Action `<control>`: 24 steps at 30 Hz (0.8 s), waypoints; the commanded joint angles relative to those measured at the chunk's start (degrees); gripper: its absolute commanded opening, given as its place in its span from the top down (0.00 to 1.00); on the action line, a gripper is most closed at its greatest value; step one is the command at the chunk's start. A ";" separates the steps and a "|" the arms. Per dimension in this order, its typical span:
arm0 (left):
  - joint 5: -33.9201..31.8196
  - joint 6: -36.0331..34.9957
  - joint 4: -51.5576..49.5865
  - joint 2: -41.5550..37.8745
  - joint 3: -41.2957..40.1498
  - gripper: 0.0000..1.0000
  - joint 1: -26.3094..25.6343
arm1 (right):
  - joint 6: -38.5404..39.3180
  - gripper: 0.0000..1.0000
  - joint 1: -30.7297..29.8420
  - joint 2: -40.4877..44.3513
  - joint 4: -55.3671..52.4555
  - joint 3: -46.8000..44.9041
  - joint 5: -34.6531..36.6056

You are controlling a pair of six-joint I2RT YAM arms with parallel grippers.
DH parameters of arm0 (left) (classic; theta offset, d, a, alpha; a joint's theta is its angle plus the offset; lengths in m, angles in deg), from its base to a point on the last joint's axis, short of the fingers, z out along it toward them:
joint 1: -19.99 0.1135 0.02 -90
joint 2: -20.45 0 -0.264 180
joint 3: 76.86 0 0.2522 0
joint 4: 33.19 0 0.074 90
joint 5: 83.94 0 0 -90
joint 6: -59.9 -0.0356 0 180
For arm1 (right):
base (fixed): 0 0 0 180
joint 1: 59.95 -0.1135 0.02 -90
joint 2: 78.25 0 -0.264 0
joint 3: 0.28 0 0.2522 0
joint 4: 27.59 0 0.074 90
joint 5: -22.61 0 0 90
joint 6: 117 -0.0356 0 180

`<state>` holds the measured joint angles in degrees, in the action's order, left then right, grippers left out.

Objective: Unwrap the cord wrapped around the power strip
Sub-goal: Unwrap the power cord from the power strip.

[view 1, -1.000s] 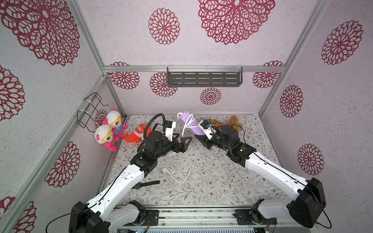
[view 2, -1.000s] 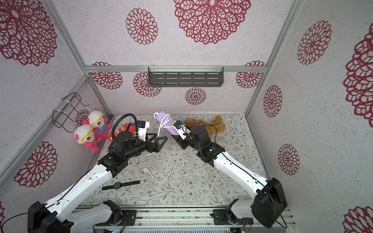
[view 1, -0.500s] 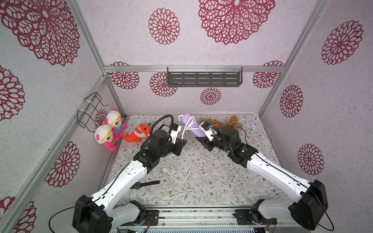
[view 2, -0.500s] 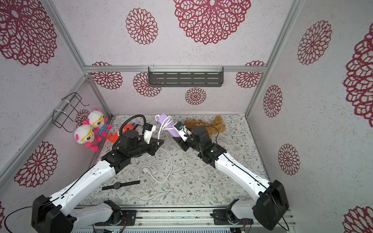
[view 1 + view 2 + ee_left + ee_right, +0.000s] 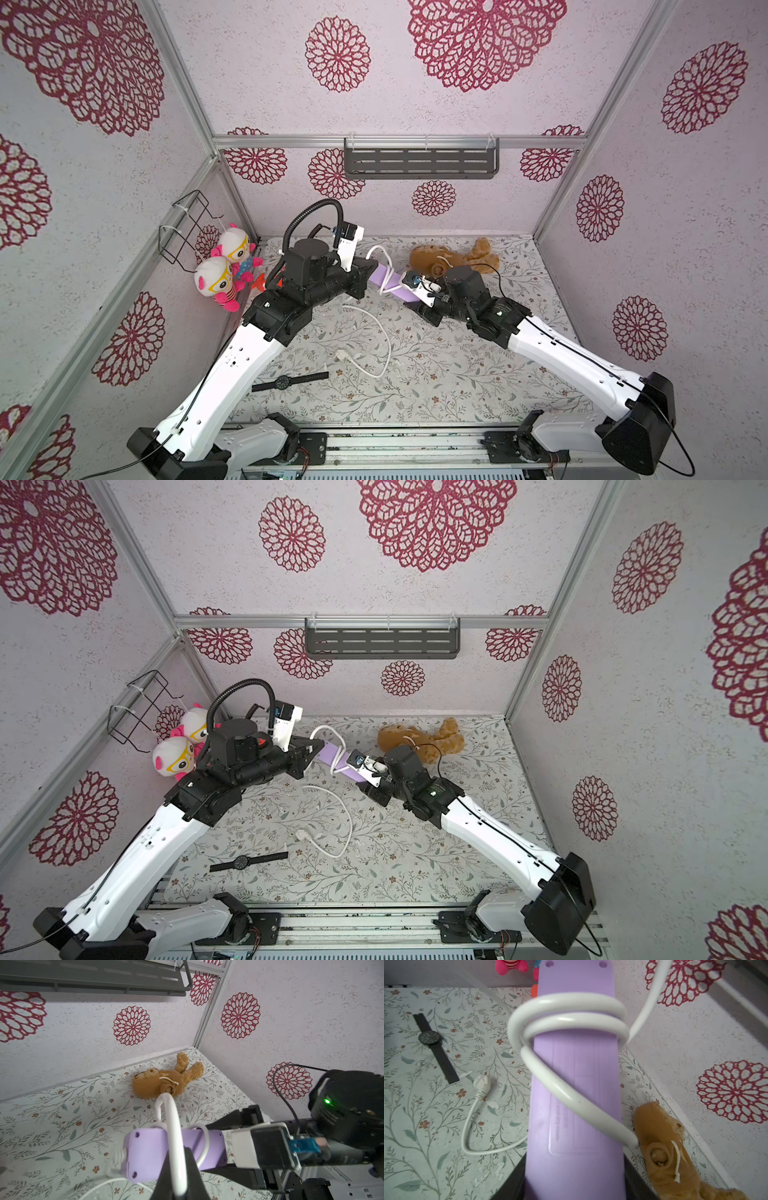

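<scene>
The lavender power strip [image 5: 404,292] [image 5: 330,755] hangs above the table, plain back up, with my right gripper [image 5: 417,302] [image 5: 574,1184] shut on its near end. The white cord [image 5: 566,1007] is wound around the strip [image 5: 575,1088] in about two turns. One slack loop [image 5: 379,250] rises off the far end, and my left gripper [image 5: 368,270] [image 5: 178,1167] is shut on that loop [image 5: 174,1126]. The rest of the cord [image 5: 348,816] trails down onto the table and ends in the plug [image 5: 340,354] [image 5: 481,1082].
A brown teddy [image 5: 449,259] lies behind the right gripper. A black wristwatch [image 5: 286,381] lies near the front left. Two pink-white dolls [image 5: 224,270] and an orange toy [image 5: 259,282] sit by the left wall under a wire basket [image 5: 183,228]. A grey shelf [image 5: 419,160] hangs on the back wall.
My left gripper was open and apart from the strip; it has risen and shut on the cord loop. The right gripper keeps holding the strip.
</scene>
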<state>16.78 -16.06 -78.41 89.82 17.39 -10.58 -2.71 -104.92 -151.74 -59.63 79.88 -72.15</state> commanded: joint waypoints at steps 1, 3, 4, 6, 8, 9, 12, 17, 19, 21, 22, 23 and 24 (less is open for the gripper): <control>-5.56 -4.58 -7.21 3.61 5.56 1.00 2.06 | 2.86 1.00 -0.85 5.07 -7.82 0.14 -2.45; -6.02 -4.46 -9.33 5.01 6.78 1.00 4.69 | 3.21 1.00 -1.39 7.45 -9.74 0.10 -4.10; -5.87 -4.59 -9.24 5.25 6.35 1.00 6.18 | 3.23 1.00 -1.60 8.59 -10.47 0.05 -4.95; -2.52 -4.81 -7.72 5.72 4.09 1.00 9.49 | 3.26 1.00 -1.79 10.99 -10.76 0.05 -6.56; 2.54 -4.18 -6.34 7.01 1.43 1.00 13.15 | 2.93 1.00 -1.80 13.50 -9.31 0.05 -7.31; 5.50 -3.41 -5.27 7.62 0.04 1.00 14.70 | 2.51 1.00 -1.83 14.58 -7.78 -0.08 -6.81; 15.67 1.74 0.12 8.83 -5.35 1.00 16.80 | -0.43 1.00 -1.79 17.65 0.07 -0.64 -1.35; 24.06 8.64 9.13 7.57 -13.74 1.00 14.49 | -2.90 1.00 -1.52 14.54 6.60 3.10 10.48; 26.28 9.24 11.93 6.14 -16.31 1.00 13.06 | -3.20 1.00 -0.99 11.50 8.15 4.27 15.48; 30.31 9.88 13.77 4.47 -18.33 1.00 12.25 | -3.92 1.00 0.26 8.20 8.88 5.46 19.55; 31.90 9.81 13.80 3.52 -18.80 1.00 12.21 | -4.58 1.00 1.26 6.45 8.52 6.16 20.84; 33.01 9.51 13.44 2.34 -19.17 1.00 12.15 | -5.14 1.00 2.24 4.82 7.91 6.83 21.37; 33.37 8.87 12.87 1.28 -19.45 1.00 12.17 | -5.39 1.00 2.91 3.86 7.63 7.03 21.39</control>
<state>43.69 -7.34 -70.30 95.26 -1.98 1.71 -5.00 -104.16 -145.88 -56.59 84.44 -57.61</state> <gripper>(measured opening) 0.079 0.520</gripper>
